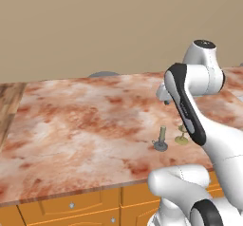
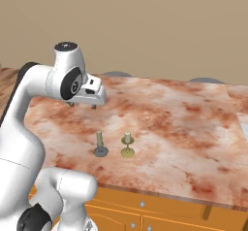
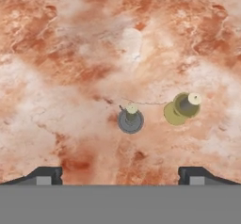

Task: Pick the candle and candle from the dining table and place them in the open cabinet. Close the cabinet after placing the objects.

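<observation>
Hiding behind the arm [image 1: 190,111] in the left base view: most of the brass-holder candle [image 1: 182,138]; gripper [image 1: 164,96] fingers too.

The hand camera is looking straight down on the dining table [image 3: 70,53], whose marbled top is showing reddish-brown patches running through cream. Two candles are standing upright on it, seen from above. The olive candle on its dark grey round base [image 3: 130,120] is sitting near the middle of the view. The pale candle on its brass-gold holder [image 3: 182,108] is standing just beside it to the right, apart from it. The gripper [image 3: 120,176] is hanging above the stone with its two dark fingertips [image 3: 44,176] spread wide, holding nothing.
</observation>
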### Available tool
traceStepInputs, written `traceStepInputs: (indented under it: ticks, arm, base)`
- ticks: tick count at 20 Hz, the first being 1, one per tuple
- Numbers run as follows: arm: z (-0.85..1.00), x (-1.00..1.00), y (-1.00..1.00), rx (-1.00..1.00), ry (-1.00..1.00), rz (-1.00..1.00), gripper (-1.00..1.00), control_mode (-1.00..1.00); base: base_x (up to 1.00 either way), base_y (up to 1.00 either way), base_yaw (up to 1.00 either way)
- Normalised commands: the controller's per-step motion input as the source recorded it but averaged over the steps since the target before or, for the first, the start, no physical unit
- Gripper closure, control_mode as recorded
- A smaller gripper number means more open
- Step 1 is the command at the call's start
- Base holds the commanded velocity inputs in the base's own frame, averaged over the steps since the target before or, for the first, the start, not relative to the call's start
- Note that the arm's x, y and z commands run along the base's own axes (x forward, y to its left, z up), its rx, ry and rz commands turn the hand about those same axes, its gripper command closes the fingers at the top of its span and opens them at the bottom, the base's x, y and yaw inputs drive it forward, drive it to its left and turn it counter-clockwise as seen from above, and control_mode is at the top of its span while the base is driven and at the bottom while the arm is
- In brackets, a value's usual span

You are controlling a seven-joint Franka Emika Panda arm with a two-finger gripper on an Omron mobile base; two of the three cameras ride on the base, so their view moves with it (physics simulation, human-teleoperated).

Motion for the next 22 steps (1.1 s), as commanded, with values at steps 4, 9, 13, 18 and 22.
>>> traceStepInputs:
  ticks: [4,9,13,18,22]
  arm:
    - [-0.09,-0.42,-0.46,0.02,-0.04,-0.07,-1.0,-1.0]
    - [-0.1,-0.22,-0.47,0.0,-0.1,-0.03,-1.0,-1.0]
    - [-0.14,-0.08,-0.42,0.0,-0.16,0.0,-1.0,-1.0]
    - [-0.24,-0.01,-0.32,0.0,-0.13,0.0,-1.0,-1.0]
    - [-0.41,0.0,-0.38,0.01,-0.09,0.02,-1.0,-1.0]
  base:
    - [0.0,0.0,0.0]
    - [0.0,0.0,0.0]
    - [0.0,0.0,0.0]
    - [0.0,0.0,0.0]
    - [0.0,0.0,0.0]
